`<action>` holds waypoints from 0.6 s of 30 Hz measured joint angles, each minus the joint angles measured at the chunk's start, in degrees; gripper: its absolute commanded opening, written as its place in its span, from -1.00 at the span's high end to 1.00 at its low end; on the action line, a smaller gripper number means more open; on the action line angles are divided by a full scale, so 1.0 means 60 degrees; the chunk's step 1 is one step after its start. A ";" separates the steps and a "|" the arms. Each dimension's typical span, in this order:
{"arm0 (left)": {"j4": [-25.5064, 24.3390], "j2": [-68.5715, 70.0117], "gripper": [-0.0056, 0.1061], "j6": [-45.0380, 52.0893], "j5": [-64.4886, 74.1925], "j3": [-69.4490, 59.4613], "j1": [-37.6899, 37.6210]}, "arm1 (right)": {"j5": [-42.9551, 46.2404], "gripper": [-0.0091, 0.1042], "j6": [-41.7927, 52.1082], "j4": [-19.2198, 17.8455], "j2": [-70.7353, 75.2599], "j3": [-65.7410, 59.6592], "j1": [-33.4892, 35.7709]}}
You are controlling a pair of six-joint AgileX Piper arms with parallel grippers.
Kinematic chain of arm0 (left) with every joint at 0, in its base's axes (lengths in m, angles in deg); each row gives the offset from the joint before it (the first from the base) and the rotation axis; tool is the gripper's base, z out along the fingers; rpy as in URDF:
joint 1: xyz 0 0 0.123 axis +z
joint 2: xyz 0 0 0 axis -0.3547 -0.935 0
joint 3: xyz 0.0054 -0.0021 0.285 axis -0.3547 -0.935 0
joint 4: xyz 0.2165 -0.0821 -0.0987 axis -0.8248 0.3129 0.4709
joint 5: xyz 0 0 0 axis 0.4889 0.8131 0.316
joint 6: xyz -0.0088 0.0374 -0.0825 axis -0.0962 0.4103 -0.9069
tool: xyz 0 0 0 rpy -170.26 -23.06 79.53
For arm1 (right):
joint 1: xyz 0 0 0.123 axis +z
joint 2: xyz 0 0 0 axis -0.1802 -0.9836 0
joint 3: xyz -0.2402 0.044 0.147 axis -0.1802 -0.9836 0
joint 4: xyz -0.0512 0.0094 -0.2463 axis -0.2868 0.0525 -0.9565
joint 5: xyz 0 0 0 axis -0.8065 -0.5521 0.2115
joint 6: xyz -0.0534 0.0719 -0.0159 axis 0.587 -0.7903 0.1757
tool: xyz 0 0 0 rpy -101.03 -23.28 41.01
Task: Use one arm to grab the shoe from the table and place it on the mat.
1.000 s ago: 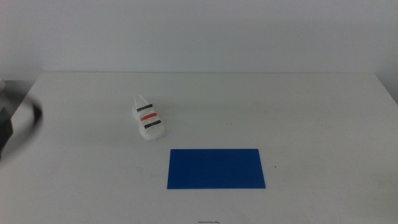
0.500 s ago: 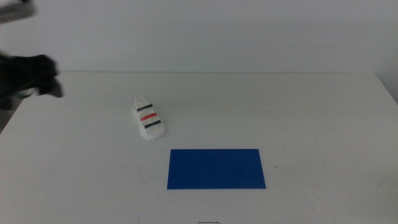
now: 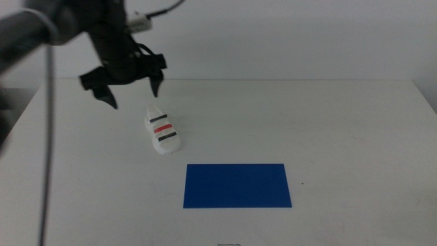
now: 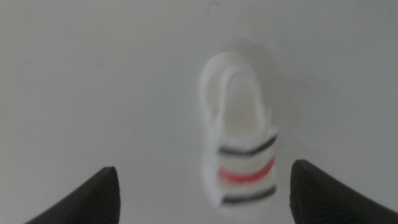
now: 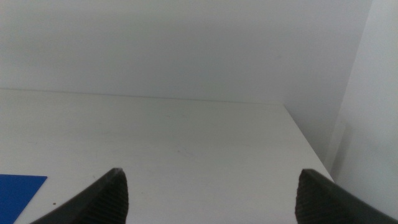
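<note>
Shoe (image 4: 239, 134) blurred between tool (image 4: 202, 190) jaws.

Left arm (image 3: 41, 31) reaches in from left, claw (image 3: 130, 92) spread wide, tips down. Right claw (image 5: 211, 193) spread wide.

Open right hand (image 5: 208, 199) over table (image 5: 186, 143), mat (image 5: 18, 193) corner.

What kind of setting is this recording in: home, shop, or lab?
Most likely a lab-style robot test bench. A bare white table against a plain white wall holds only a small shoe and a blue mat, with the left gripper hovering open above the shoe.
</note>
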 measured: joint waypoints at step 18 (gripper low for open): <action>0.0835 -0.3385 -0.77 -0.0133 0.0695 0.3016 -0.0189 | 0.0000 -0.82 0.0000 0.0000 0.0000 0.0000 0.0000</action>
